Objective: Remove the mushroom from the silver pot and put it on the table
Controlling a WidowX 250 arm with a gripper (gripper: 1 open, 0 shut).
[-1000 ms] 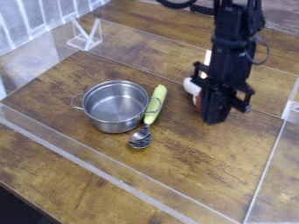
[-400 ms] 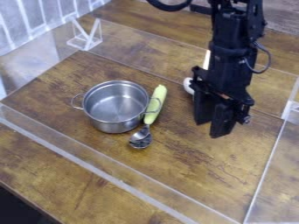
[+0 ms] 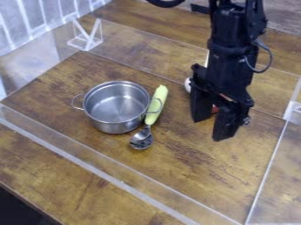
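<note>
1. table (image 3: 70,167): dark wood planks with clear wall panels; layout unchanged from the earlier views; pot and spoon sit where they sat a second ago.
2. gripper (image 3: 213,119): hangs pointing down over the right part of the table, well apart from the pot; main change: a second ago the fingers were close together around something reddish, now they stand plainly apart with a gap between them; judged a release.
3. silver pot (image 3: 108,125): upright, left of centre; inside shows bare steel only; the removal half of the task reads as done.
4. spoon (image 3: 154,105): yellow-green handle, lying just beside the pot's right wall; not disturbed.
5. mushroom: not in the pot; not plainly visible; mostly hidden by the gripper body; a pale patch (image 3: 191,85) at the gripper's left edge, low by the table, may be its stem; cannot confirm.
6. Meaning: mushroom most likely set down under or behind the opened fingers; judged remaining step is a clean lift away without dragging or tipping it.
</note>
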